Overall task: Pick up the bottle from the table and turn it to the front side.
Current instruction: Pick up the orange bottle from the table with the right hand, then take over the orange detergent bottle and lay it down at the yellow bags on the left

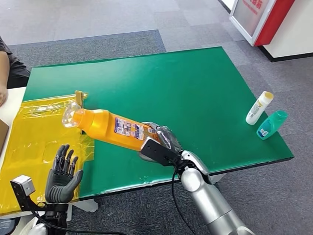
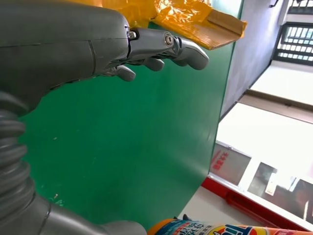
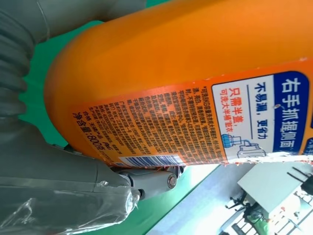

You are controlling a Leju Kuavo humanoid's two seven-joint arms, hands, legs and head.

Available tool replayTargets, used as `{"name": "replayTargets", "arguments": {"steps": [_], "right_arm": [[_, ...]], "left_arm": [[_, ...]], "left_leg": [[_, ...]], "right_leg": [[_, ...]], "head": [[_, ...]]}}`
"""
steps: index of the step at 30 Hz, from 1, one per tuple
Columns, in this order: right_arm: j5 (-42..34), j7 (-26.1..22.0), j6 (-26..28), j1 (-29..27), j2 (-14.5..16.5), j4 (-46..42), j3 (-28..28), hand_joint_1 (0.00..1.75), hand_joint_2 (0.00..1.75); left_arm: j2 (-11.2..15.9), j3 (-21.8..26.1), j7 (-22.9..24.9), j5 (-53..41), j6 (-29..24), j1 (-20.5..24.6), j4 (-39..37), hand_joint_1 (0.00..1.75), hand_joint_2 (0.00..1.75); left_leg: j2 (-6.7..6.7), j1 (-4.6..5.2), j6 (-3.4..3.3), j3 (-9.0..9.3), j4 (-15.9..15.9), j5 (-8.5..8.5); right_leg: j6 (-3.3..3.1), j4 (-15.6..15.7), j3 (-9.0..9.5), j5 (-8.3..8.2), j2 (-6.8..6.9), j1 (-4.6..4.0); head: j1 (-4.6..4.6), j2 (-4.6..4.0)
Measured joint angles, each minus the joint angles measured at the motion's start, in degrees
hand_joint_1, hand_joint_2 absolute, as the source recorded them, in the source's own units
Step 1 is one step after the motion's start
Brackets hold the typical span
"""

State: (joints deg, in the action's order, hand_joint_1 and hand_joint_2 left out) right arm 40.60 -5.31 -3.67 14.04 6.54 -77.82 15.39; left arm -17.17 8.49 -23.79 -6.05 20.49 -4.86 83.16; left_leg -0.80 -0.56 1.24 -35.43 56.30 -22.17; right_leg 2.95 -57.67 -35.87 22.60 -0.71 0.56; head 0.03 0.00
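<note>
While lifted, bottle (image 1: 110,127) within right hand (image 1: 160,144) fingers (image 3: 153,181)

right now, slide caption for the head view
Right hand holds orange bottle above green mat; left hand open.

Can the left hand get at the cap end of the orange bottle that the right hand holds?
Probably yes. The left hand is open, palm sideways, below and near the clear cap end of the orange plastic bottle, held by the right hand. Nothing lies between them.
</note>
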Motion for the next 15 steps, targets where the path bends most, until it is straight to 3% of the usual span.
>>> {"name": "replayTargets", "arguments": {"steps": [15], "right_arm": [[0.25,-1.5,-0.1,-1.13,2.98,-0.8,-2.26,1.75,1.75]], "left_arm": [[0.18,-0.93,1.49,2.56,0.37,0.32,0.89,0.0,1.75]], "left_leg": [[0.01,0.01,0.0,0.0,0.0,0.01]], "right_leg": [[0.0,0.0,-0.02,0.0,0.0,-0.01]], "head": [[-0.02,0.0]]}}
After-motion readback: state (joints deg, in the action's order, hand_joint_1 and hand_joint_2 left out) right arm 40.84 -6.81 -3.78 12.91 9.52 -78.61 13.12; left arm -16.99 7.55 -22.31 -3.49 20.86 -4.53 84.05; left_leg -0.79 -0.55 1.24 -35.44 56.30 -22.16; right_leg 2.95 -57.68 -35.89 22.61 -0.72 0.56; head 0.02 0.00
